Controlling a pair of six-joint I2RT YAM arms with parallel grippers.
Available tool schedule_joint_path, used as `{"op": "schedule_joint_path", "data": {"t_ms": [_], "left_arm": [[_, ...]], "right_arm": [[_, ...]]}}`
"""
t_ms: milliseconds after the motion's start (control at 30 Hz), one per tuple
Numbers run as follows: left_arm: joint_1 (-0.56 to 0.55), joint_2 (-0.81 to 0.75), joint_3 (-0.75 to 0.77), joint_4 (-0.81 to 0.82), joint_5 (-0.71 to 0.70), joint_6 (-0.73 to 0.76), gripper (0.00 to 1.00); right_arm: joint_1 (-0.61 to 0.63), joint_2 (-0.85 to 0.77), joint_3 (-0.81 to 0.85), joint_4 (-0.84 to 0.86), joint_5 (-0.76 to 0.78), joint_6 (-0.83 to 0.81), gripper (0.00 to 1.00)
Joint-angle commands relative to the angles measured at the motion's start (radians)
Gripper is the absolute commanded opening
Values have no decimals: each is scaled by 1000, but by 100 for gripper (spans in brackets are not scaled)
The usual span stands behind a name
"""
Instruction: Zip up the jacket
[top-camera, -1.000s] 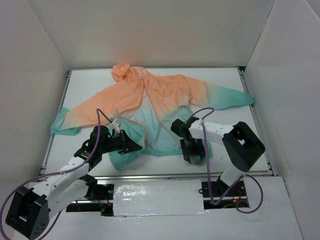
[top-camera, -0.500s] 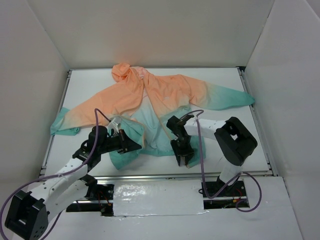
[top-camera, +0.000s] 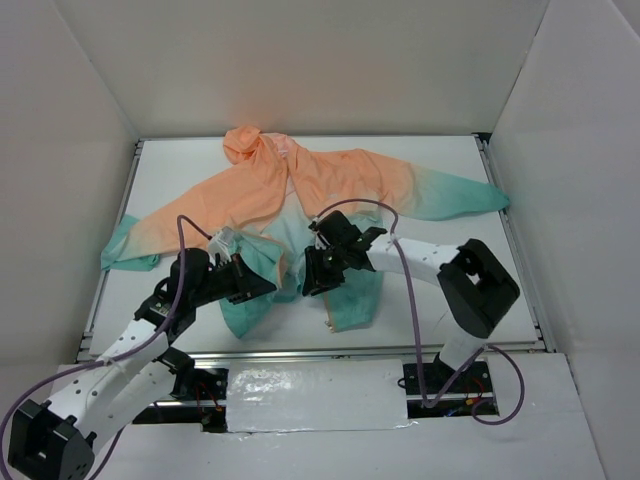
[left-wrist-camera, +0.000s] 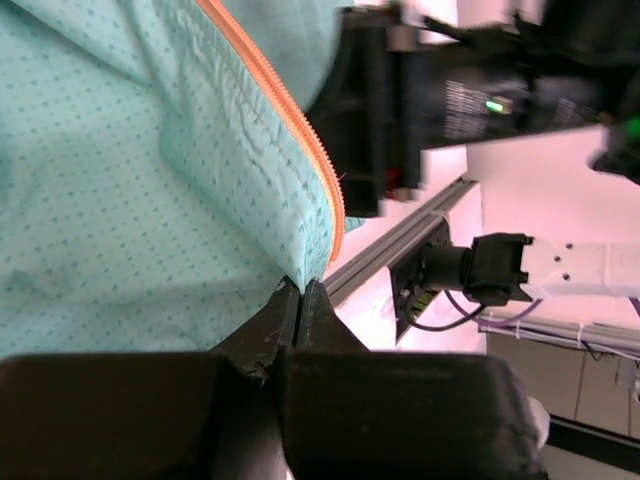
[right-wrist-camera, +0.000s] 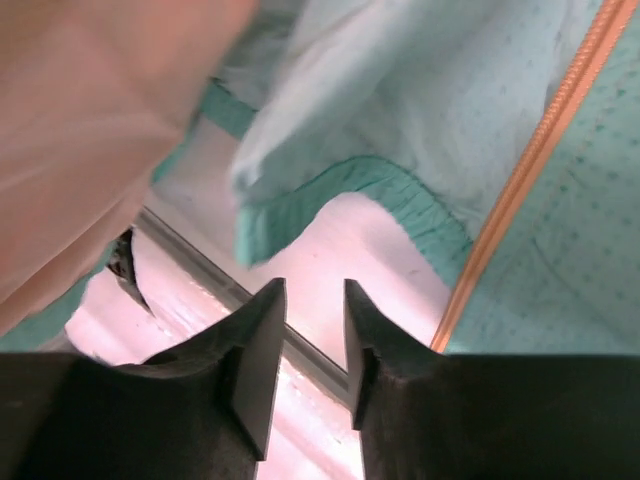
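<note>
From above, I see the jacket (top-camera: 300, 195) spread on the tabletop (top-camera: 180, 165), hood farthest from me. The left gripper (top-camera: 266, 284) and right gripper (top-camera: 308, 282) are at its near hem. The left wrist view shows the left gripper clamped on the hem corner beside the zipper (left-wrist-camera: 285, 105). In the right wrist view, the right gripper is slightly parted and holds nothing.

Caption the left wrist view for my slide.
Left fingers pinch the jacket at the end of its orange zipper.

no writing, label, brand or number is legible anywhere in these views
</note>
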Motion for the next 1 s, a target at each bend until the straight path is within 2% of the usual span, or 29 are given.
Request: {"op": "schedule_joint_path", "data": {"t_ms": [0,133,267,400,567,633,767,967], "left_arm": [[0,-21,40,-40,-49,39,0],[3,-8,37,-42,-60,44,0],[3,-3,39,-42,-51,44,0],[3,-9,47,-66,-63,53,0],[3,-23,47,-76,-67,56,0],[3,-21,43,-76,-66,58,0],[3,-23,40,-83,-61,64,0],[5,-21,40,-85,-61,73,0]], "right_arm": [[23,-120,-58,78,74,18,36],[52,-152,-115,58,149,-10,27],[116,-172,-123,-7,238,-39,27],[232,-128,-58,-135,454,-33,33],[268,-97,-32,-152,546,-13,35],[285,-59,0,-189,592,-19,41],[313,-7,40,-237,660,-15,45],[342,15,55,-269,686,-9,45]]}}
